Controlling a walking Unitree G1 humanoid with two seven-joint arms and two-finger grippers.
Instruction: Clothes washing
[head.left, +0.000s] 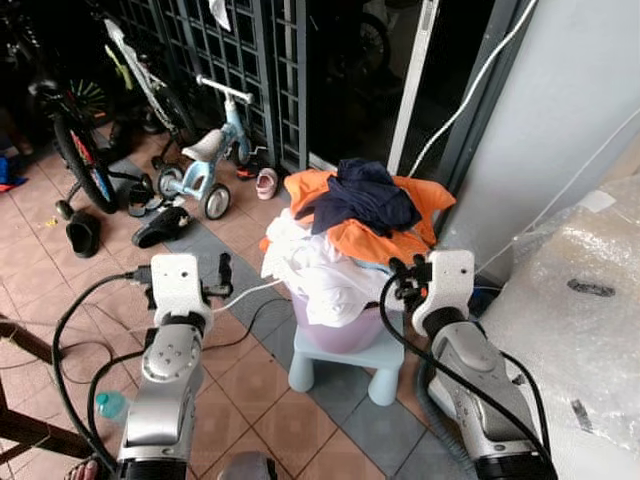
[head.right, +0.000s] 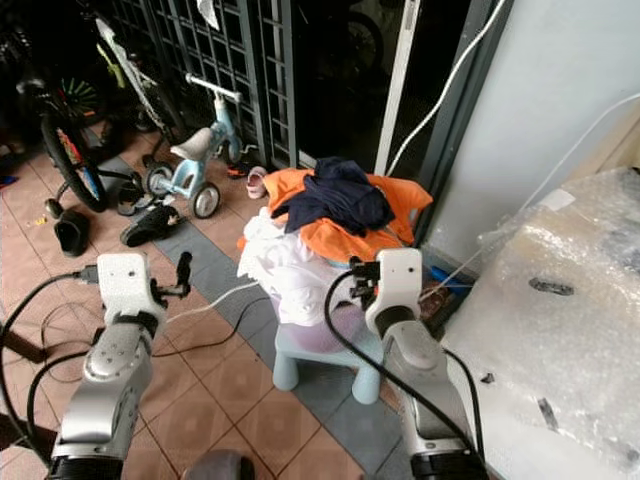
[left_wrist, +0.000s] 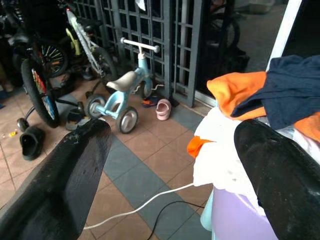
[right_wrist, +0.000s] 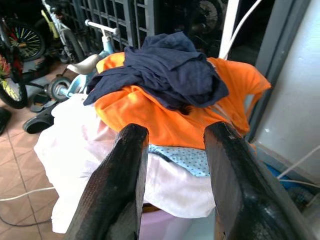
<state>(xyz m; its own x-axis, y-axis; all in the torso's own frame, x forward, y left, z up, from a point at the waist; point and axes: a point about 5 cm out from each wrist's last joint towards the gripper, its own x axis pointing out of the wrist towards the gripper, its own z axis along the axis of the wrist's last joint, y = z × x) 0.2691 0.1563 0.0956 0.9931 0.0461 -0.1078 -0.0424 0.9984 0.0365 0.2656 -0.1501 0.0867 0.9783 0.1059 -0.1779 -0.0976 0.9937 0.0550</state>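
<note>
Laundry (head.left: 345, 235) sits centre frame in the left eye view, heaped well above the rim of a purple tub (head.left: 340, 330) on a small pale-blue stool (head.left: 345, 365). Navy top on an orange one, white stuff spilling down the left side. Left gripper (head.left: 224, 275) at lower left, apart from the pile, fingers wide apart, empty. Right gripper (head.left: 408, 272) lower centre-right, right up against the heap's near edge; spread hard to read here. White cable (head.left: 245, 295) runs across the tiles under the left arm.

Right eye view: same layout. Bubble-wrapped bulk (head.right: 560, 330) fills the right side, close to the right arm. Trike (head.right: 195, 160) and bike (head.right: 60, 130) upper left, shoes scattered.

Left wrist view: two black fingers (left_wrist: 60, 185) wide apart, nothing between; pile at right edge, cable on the floor between.

Right wrist view: fingers (right_wrist: 117, 180) open at a moderate gap, empty, tips just short of the white and orange cloth.

Risks, as judged:
- heap is top-heavy, so pulling a low layer could drag the navy piece off onto the floor
- a push from the right gripper could tip tub or stool, since the stool looks small under it
- cable could snag the left arm or a foot
- pinching only the top layer may lift one loose garment and leave the rest.
</note>
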